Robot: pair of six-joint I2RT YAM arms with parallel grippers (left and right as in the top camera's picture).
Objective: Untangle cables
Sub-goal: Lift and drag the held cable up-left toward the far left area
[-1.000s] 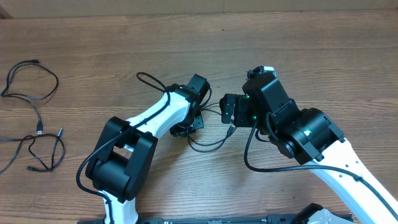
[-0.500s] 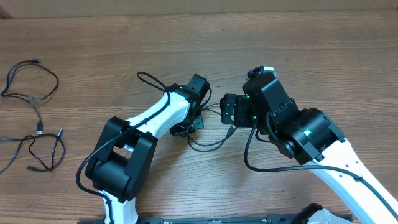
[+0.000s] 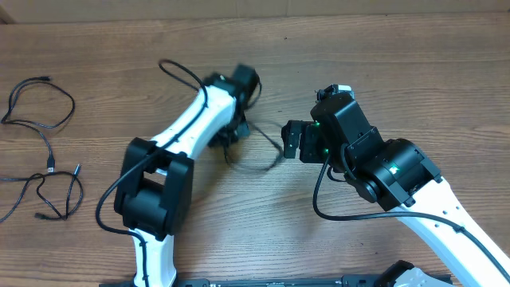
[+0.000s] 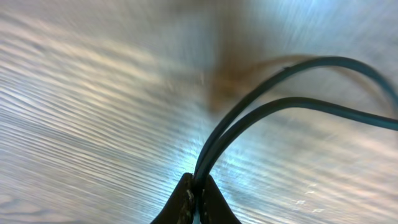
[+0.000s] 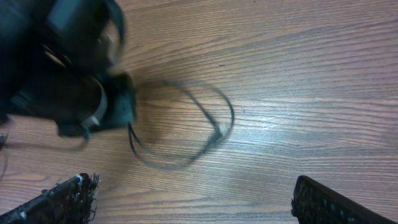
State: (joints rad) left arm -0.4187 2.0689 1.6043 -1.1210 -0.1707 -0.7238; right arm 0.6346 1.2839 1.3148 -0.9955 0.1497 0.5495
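Cable [image 5: 221, 129] blurred, pinched in left hand [image 4: 196, 199]

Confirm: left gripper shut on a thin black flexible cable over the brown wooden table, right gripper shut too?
No: the right gripper is open, jaws wide apart in the right wrist view. The left gripper is shut on the thin black cable over the wooden table.

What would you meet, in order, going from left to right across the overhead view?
The loose cables at the left edge → left arm → cable loop pinched in the shut left pincer → open right pincer → right arm.
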